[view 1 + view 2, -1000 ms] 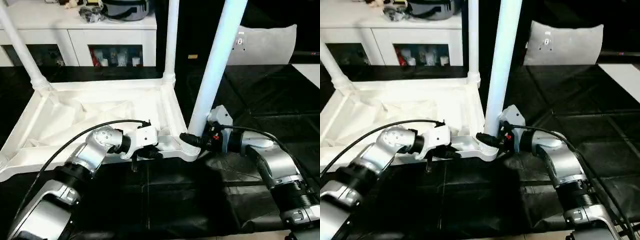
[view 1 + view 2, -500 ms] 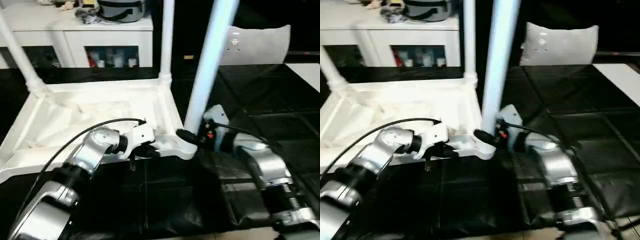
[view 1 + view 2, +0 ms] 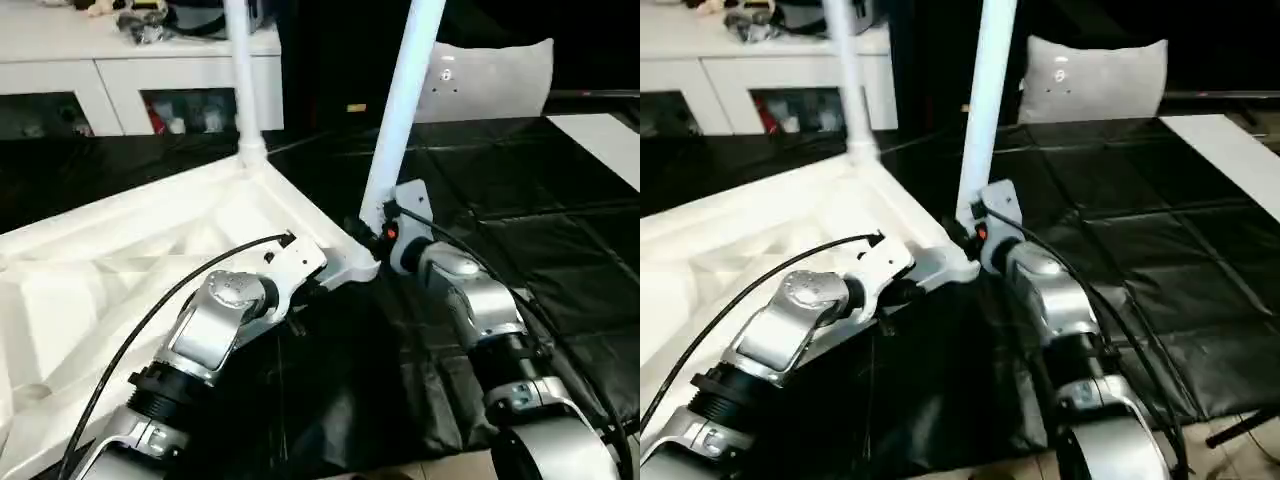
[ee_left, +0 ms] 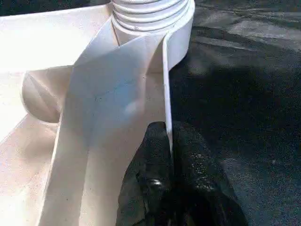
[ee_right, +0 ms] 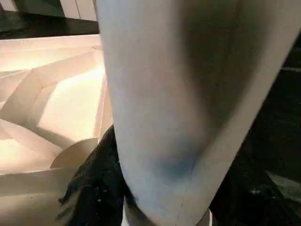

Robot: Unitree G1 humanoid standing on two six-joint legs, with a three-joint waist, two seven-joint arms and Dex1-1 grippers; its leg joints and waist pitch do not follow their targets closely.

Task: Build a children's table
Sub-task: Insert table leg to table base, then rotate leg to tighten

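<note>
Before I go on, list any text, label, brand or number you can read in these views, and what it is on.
No readable text anywhere.
Grey panel behind the table: a small white sticker or fitting, too small to read.
Items behind the cabinet's glass doors: labels too blurred to read.
Right gripper, at the base of the near leg: a red spot, no lettering.

Silver metal forearms, ribbed black collars near the elbows. Left arm (image 3: 215, 335): round silver joint cap with screws, white wrist block, black cable looping over it. Right arm (image 3: 470, 300): same silver shell, white wrist plate, small red mark, black cables alongside. Fingers (image 4: 188, 174) glossy black, rounded.
</note>
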